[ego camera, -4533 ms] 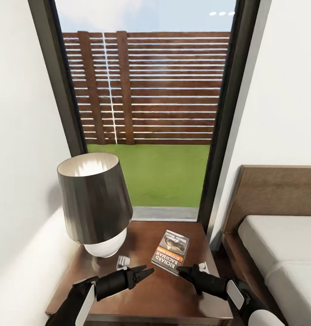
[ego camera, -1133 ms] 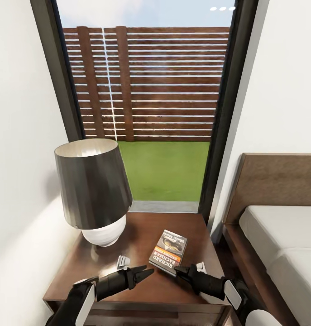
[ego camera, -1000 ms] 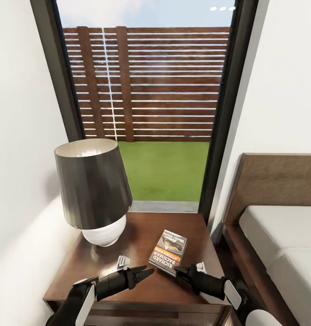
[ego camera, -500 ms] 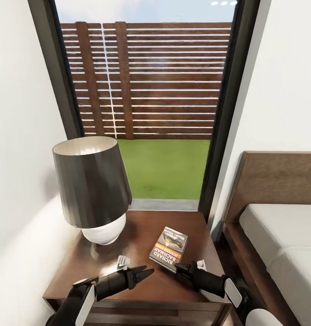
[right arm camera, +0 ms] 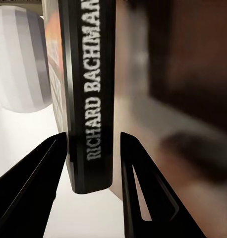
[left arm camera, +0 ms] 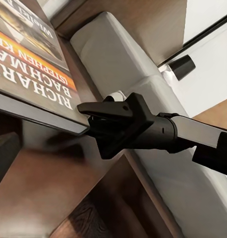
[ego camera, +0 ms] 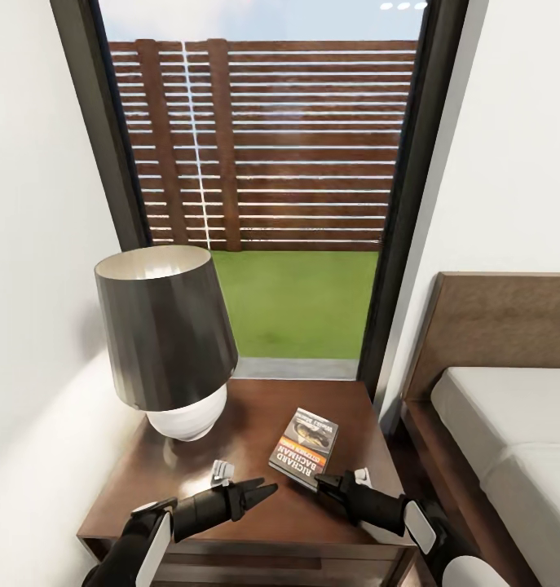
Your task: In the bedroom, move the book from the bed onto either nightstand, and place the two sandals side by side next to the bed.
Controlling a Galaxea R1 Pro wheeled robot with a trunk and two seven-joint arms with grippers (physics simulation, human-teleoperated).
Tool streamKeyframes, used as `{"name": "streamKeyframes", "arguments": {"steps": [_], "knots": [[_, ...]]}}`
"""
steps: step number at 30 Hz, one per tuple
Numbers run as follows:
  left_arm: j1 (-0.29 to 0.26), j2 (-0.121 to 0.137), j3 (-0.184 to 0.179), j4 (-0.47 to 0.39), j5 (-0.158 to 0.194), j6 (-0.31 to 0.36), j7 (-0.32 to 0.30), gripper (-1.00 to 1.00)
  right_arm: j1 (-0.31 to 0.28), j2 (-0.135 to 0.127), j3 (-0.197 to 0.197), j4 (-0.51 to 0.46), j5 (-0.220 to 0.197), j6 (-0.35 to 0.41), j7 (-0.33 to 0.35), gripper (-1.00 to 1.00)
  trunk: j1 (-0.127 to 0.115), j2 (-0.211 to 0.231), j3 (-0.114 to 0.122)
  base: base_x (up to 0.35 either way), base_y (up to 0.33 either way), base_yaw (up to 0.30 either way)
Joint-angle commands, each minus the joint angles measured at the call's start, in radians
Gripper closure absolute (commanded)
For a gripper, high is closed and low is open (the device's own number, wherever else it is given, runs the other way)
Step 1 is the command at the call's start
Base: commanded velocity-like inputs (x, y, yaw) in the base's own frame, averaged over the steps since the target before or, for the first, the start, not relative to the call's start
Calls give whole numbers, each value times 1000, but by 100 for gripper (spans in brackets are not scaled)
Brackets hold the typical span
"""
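- Nearest, at the bottom of the head view, both black arms reach over the front part of the nightstand [ego camera: 255, 538], their tips pointing toward each other.
- On the robot's left, the left gripper [ego camera: 262, 491] hangs just over the wood with its two thin fingers slightly spread and nothing between them.
- Opposite it, the right gripper [ego camera: 322, 485] sits at the near corner of the book [ego camera: 305, 447]. In the right wrist view the gripper [right arm camera: 93, 173] has its two dark fingers spread to either side of the book's spine [right arm camera: 88, 94], with slivers of light on both sides, though the close angle makes touch hard to judge.
- Seen from the left wrist view, the right gripper [left arm camera: 88, 113] meets the book's near edge [left arm camera: 34, 94]; the book shows against the glossy dark top, orange band and white "RICHARD" lettering facing up.
- Just beyond the left gripper a small white object [ego camera: 222, 470] shows against the wood; it is too small to identify.
- Further back on the nightstand's left side stands a lamp [ego camera: 165, 342] with a dark conical shade and a rounded white base.
- To the right, the bed [ego camera: 508, 440] shows its brown headboard and off-white mattress, just beside the nightstand.
- Beyond, a tall dark-framed window [ego camera: 402, 204] looks onto green grass [ego camera: 300, 302] and a slatted brown fence [ego camera: 271, 147], with white walls either side.
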Motion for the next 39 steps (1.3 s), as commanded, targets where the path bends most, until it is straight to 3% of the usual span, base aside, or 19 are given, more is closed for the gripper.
{"name": "streamKeyframes", "arguments": {"steps": [1,10,13,32,39], "knots": [[-1,-1,3,0,1,10,-4,-100,0,0,-2,18,26,-8,-12,100,0,0,-1,0,0,0],[-1,-1,3,0,1,10,-4,-100,0,1,-2,18,26,-9,-12,100,0,0,-1,0,0,0],[-1,-1,3,0,1,10,-4,-100,0,1,-2,18,26,-9,-12,100,1,-1,-13,0,0,0],[-1,-1,3,0,1,10,-4,-100,0,3,-2,18,26,-10,-12,100,1,-1,-13,0,0,0],[-1,-1,3,0,1,10,-4,-100,0,4,-2,18,26,-10,-12,100,0,0,3,0,0,0]]}}
